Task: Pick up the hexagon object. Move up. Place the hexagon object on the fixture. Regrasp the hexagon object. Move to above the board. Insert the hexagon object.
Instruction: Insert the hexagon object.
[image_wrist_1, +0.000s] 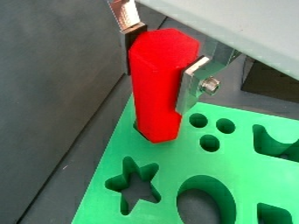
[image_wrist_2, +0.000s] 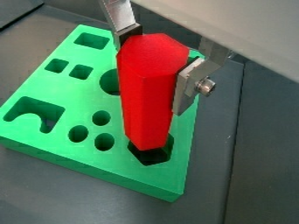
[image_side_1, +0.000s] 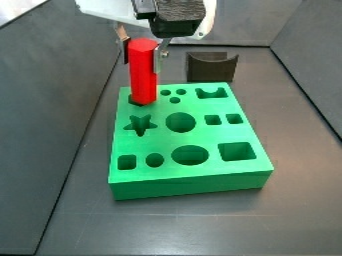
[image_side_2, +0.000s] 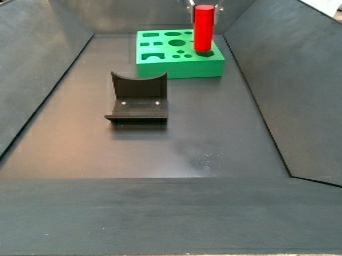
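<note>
The hexagon object is a bright red faceted peg held upright, its lower end just above the hexagonal hole at a corner of the green board. My gripper is shut on the peg's upper part, one silver finger on each side. The same grip shows in both wrist views: gripper, peg, board. In both side views the peg hangs just over the board under the gripper. The dark fixture stands apart with nothing on it.
The board's other cut-outs, a star, circles and an oval, hold nothing. Dark sloping walls enclose the grey floor on both sides.
</note>
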